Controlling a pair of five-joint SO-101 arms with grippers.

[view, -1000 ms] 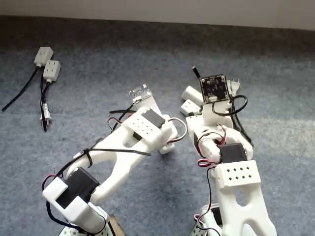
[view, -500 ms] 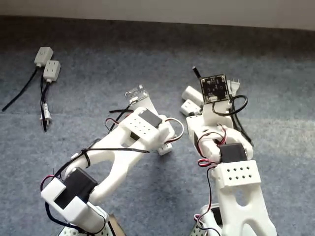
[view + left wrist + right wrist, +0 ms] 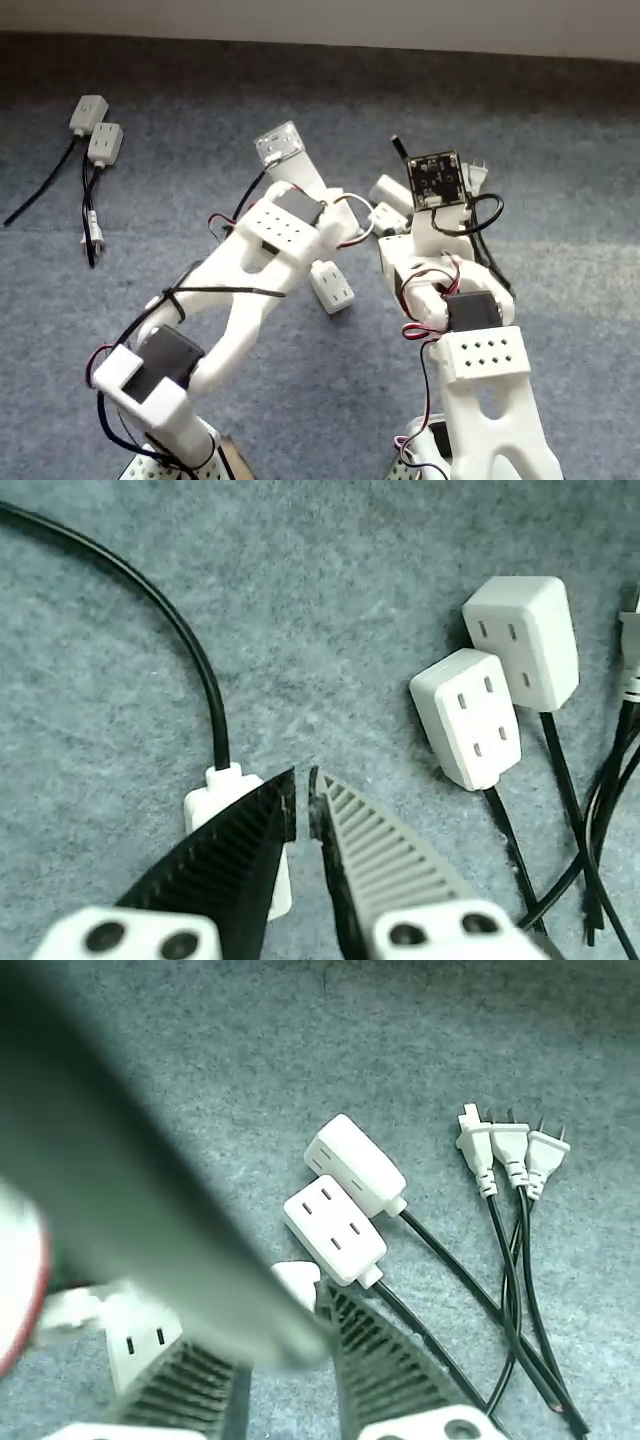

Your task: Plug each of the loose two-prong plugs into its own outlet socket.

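Left gripper (image 3: 302,788) hung at lower centre, jaws nearly pressed together, a white socket (image 3: 228,798) just beside its black finger; two sockets (image 3: 470,720) lay right. Right gripper (image 3: 280,1345) stood nearly shut, three plugs (image 3: 508,1145) upper right

No legible text, labels or numbers anywhere.

The desk (image 3: 560,200) is mottled blue-grey felt. The outlet sockets (image 3: 480,715) and two-prong plugs (image 3: 510,1150) on it are plain white with black cords (image 3: 180,630), like the socket pair (image 3: 95,130) at ten o'clock in the high view. The left end effector (image 3: 303,792) has one ribbed black finger (image 3: 240,850) and one ribbed grey finger (image 3: 375,855); the arms (image 3: 490,380) are white with black motors (image 3: 472,310) and red and black wires (image 3: 413,331).
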